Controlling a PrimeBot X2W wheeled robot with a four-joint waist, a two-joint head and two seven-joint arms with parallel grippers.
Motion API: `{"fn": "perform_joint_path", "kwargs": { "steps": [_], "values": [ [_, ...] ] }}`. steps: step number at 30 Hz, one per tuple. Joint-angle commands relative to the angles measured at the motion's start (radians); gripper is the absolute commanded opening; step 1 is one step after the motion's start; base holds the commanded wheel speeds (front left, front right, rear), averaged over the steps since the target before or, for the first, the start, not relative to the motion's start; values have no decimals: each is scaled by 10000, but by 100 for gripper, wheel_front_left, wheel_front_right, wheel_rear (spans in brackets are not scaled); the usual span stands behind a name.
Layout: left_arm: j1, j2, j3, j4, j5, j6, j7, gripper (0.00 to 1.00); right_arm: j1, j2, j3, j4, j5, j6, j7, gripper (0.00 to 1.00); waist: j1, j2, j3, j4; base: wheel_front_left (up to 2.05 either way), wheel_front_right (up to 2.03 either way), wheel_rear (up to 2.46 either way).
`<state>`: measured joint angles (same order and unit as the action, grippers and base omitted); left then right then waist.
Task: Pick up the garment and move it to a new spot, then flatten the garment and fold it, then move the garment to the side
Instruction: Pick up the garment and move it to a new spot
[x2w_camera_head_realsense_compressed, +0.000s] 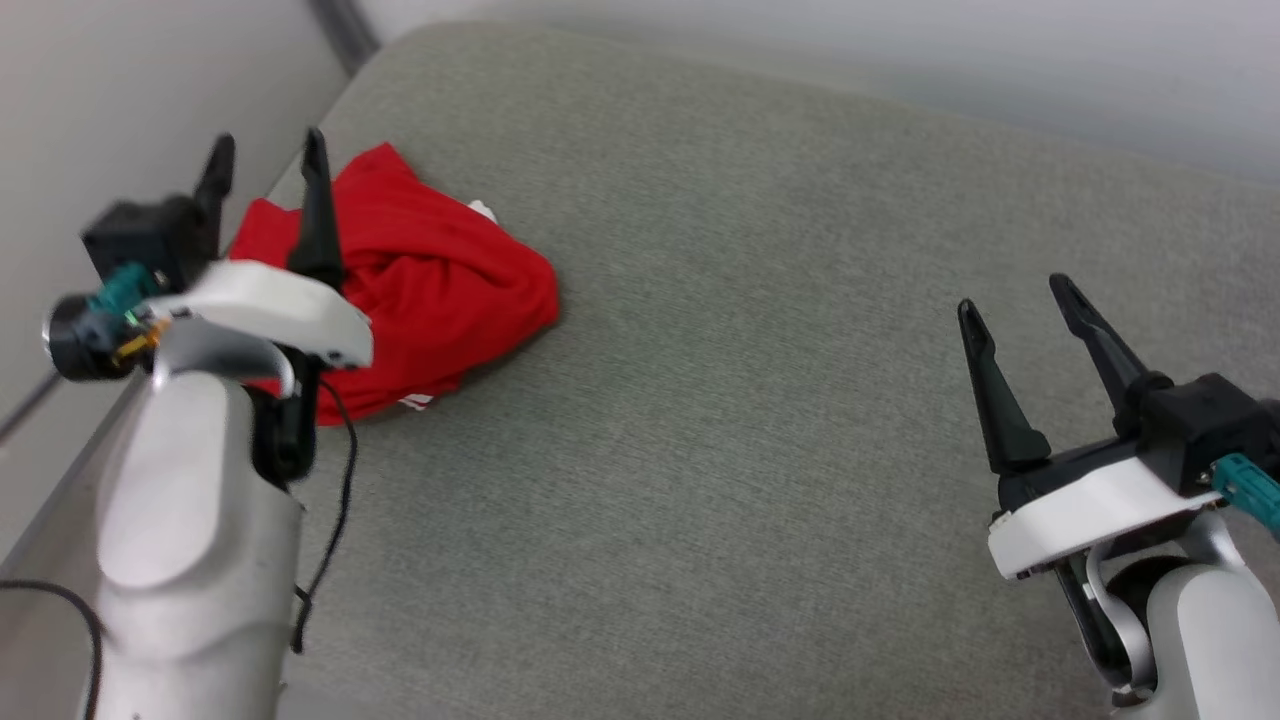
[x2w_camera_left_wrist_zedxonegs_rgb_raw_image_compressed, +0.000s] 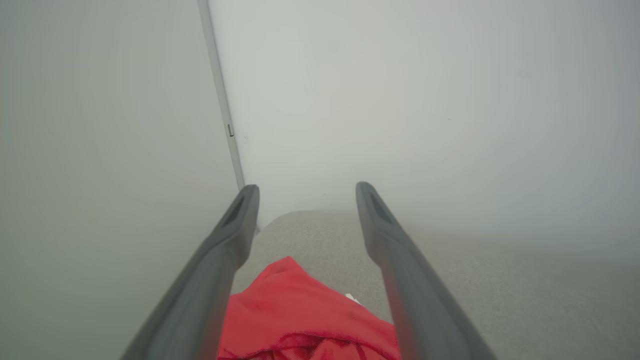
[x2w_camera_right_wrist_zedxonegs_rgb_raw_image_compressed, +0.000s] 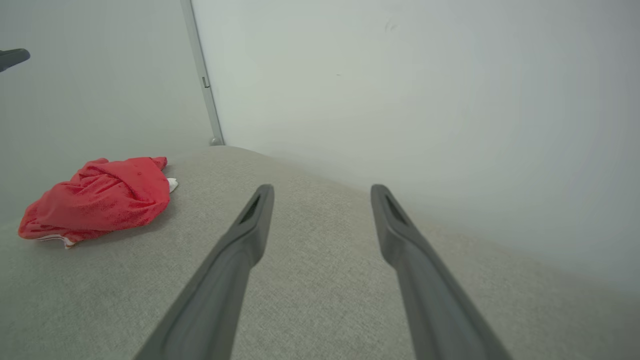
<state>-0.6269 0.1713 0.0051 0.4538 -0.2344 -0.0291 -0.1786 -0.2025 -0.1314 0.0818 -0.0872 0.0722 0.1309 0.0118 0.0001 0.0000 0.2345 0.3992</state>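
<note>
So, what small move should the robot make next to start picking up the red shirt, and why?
Probably lower the left gripper onto the garment and close on a raised fold. Its jaws stand open with nothing held, and the crumpled garment lies just below its fingers on the grey cushion. The right gripper, also open, is far to the side.

We see the robot's silver-grey forearms (x2w_camera_head_realsense_compressed: 180, 520), rounded and smooth, each capped by a white shell (x2w_camera_head_realsense_compressed: 280, 300). The left gripper (x2w_camera_head_realsense_compressed: 270, 140) and right gripper (x2w_camera_head_realsense_compressed: 1012, 292) carry long, tapering black fingers (x2w_camera_head_realsense_compressed: 318, 210). Teal connectors (x2w_camera_head_realsense_compressed: 1250, 485) mark both wrists; a black cable (x2w_camera_head_realsense_compressed: 350, 460) trails beside the left forearm.
</note>
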Motion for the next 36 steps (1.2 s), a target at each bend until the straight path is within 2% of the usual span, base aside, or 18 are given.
{"fn": "perform_joint_path", "kwargs": {
  "steps": [1,7,13,14,15,16,21,22,23,24,26,28,33,36],
  "values": [
    [-480,207,33,220,-70,-134,394,100,-313,-74,62,-24,79,-3,-69,100,-1,0,966,-955,0,0,0],
    [-2014,1279,198,1605,-731,-654,3244,100,-871,-7,46,276,230,-3,-464,100,-1,0,1918,-2003,0,0,0],
    [-2398,2317,336,3094,-1272,-754,6491,100,-1215,171,99,822,390,-3,-881,100,-1,0,2430,-2765,0,0,0],
    [-2398,2317,336,3094,-1272,-754,6491,100,-1215,171,99,822,390,-3,-881,100,-1,0,2430,-2765,0,0,0],
    [-2371,2567,410,3489,-1476,-755,7431,100,-1330,216,165,956,420,-3,-1020,100,-1,0,2567,-2955,0,0,0],
    [-2371,2567,410,3489,-1476,-755,7431,100,-1330,216,165,956,420,-3,-1020,100,-1,0,2567,-2955,0,0,0],
    [-1869,2522,540,4321,-1915,-634,9136,100,-1498,248,187,1284,501,-3,-1253,100,-1,0,2717,-3189,0,0,0],
    [-1805,2485,655,4317,-2026,-547,9082,76,-1539,253,203,1335,502,-3,-1290,100,-1,0,2732,-3212,0,0,0],
    [-1752,2425,773,4260,-2132,-479,8886,31,-1547,259,210,1384,507,-3,-1312,100,-1,0,2738,-3233,0,0,0],
    [-1671,2323,849,4301,-2255,-451,8882,0,-1549,258,215,1430,522,-3,-1328,100,-1,0,2730,-3251,0,0,0],
    [-1507,2192,903,4318,-2357,-421,8789,0,-1562,258,196,1518,548,-3,-1371,100,-1,0,2645,-3244,0,0,0],
    [-1520,2344,921,4163,-2237,-308,8381,0,-1582,250,204,1602,568,-3,-1406,100,-1,0,2488,-3216,0,0,0],
    [-1965,2752,772,3561,-1629,41,6626,0,-1329,206,177,1789,624,-3,-1416,100,-1,0,1818,-3012,0,0,0],
    [-2307,2613,639,3227,-1398,103,5376,0,-1102,196,58,1843,652,-5,-1388,100,-1,0,1284,-2822,0,0,0]
  ]
}}
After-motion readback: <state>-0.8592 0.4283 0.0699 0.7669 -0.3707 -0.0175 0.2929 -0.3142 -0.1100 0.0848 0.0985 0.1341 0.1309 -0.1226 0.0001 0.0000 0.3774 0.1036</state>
